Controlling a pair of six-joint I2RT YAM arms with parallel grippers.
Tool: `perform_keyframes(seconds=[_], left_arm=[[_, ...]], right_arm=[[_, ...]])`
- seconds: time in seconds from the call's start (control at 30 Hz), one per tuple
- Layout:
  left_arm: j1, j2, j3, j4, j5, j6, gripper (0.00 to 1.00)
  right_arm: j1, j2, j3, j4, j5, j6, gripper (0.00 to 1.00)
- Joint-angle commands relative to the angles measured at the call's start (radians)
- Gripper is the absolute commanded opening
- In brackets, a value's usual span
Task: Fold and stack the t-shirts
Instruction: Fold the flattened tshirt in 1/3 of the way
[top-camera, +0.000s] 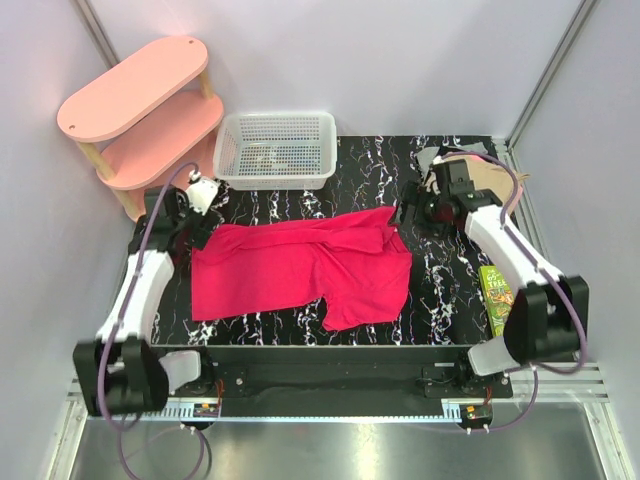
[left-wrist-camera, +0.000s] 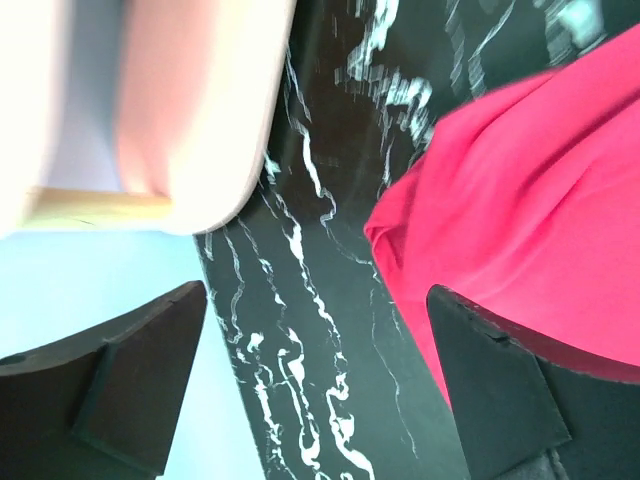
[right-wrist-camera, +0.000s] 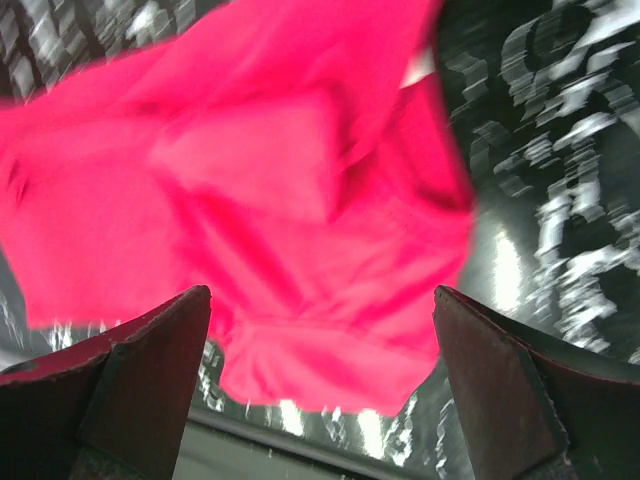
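I'm watching the left gripper (left-wrist-camera: 315, 300) hanging with its fingers spread wide and nothing between them. In its wrist view only bare table (left-wrist-camera: 320, 340) is showing in the gap. The tee (left-wrist-camera: 540, 180) is lying just to one side, with its rumpled edge running past one finger (left-wrist-camera: 500, 390). The pink shelf (left-wrist-camera: 200, 100) is looming close on the other side, so that arm is working in a narrow lane between cloth and shelf.

The right gripper (right-wrist-camera: 320, 295) is also standing wide apart and gripping nothing. The tee (right-wrist-camera: 250, 200) is filling most of its blurred view beyond the fingertips.

From above, I'm seeing the tee (top-camera: 300, 265) lying spread but creased across the middle of the table (top-camera: 450, 290). One sleeve is pointing toward the arm bases. The left gripper (top-camera: 200, 192) is sitting at the tee's far left corner and the right gripper (top-camera: 412, 212) at its far right corner.

The white basket (top-camera: 275, 180) is standing at the far edge between the two grippers, near the left one, with nothing inside. The shelf (top-camera: 135, 85) is standing just off the far left corner. Behind the right gripper, tan cloth (top-camera: 490, 178) is peeking out, mostly hidden by the arm. A green box (top-camera: 495, 298) is lying along the right edge under that arm.
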Motion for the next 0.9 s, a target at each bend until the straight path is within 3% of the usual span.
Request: perform_keyframes(seconds=[0.0, 0.1, 0.23, 0.47, 0.87], left_arm=[[-0.056, -0.197, 0.012, -0.155, 0.116, -0.045, 0.99], [-0.102, -0.234, -0.026, -0.23, 0.185, -0.044, 0.99], [-0.173, -0.165, -0.111, -0.225, 0.185, -0.044, 0.96], [-0.173, -0.036, -0.146, -0.178, 0.108, 0.016, 0.9], [-0.175, -0.018, -0.228, -0.168, 0.068, 0.094, 0.88]], right_arm=[[0.131, -0.131, -0.064, 0.001, 0.021, 0.065, 1.0], [0.201, -0.123, -0.142, 0.065, -0.039, 0.122, 1.0], [0.237, -0.076, -0.211, 0.122, -0.039, 0.148, 1.0], [0.237, 0.007, -0.208, 0.133, -0.039, 0.139, 1.0], [0.237, 0.133, -0.305, 0.225, -0.081, 0.156, 1.0]])
